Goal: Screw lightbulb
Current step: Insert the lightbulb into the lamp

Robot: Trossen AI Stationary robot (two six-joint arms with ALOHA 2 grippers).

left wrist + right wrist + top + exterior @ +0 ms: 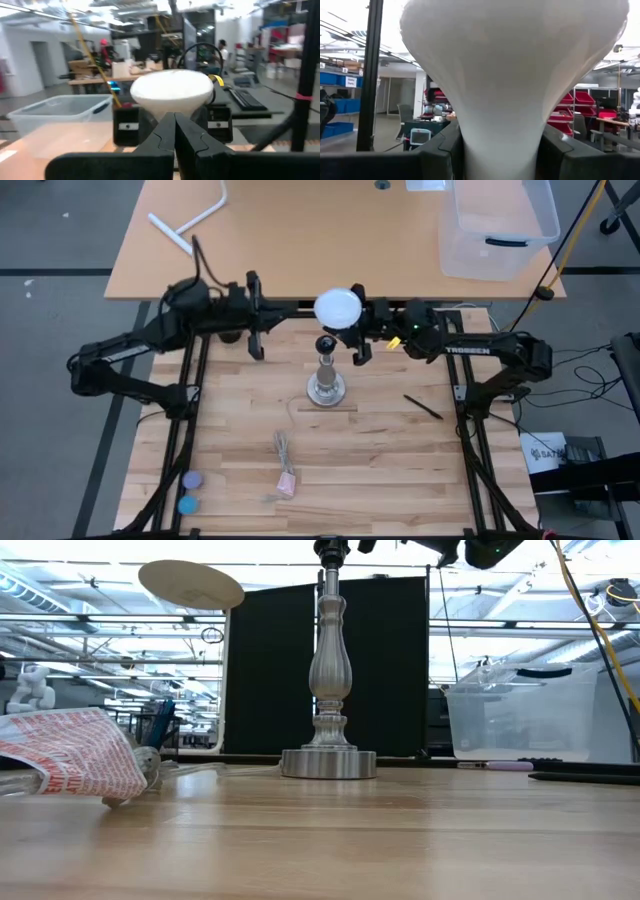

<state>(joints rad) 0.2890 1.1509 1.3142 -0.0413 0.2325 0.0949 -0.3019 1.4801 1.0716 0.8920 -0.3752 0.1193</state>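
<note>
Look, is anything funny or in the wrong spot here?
Mostly no. The right gripper holds the lightbulb beside the lamp post's black socket, not over it. The left gripper is shut and empty.

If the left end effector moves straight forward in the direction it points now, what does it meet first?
Probably the lightbulb held by the right end effector. The left end effector, shut, points right at it, though depth is uncertain.

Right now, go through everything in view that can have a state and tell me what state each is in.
bulb: held off the table by the right gripper, not in the socket, globe up in the wrist views
lamp post: upright on the table, black socket on top bare
left gripper: jaws shut, holding nothing, waits beside the post
bin: open, no lid
</note>
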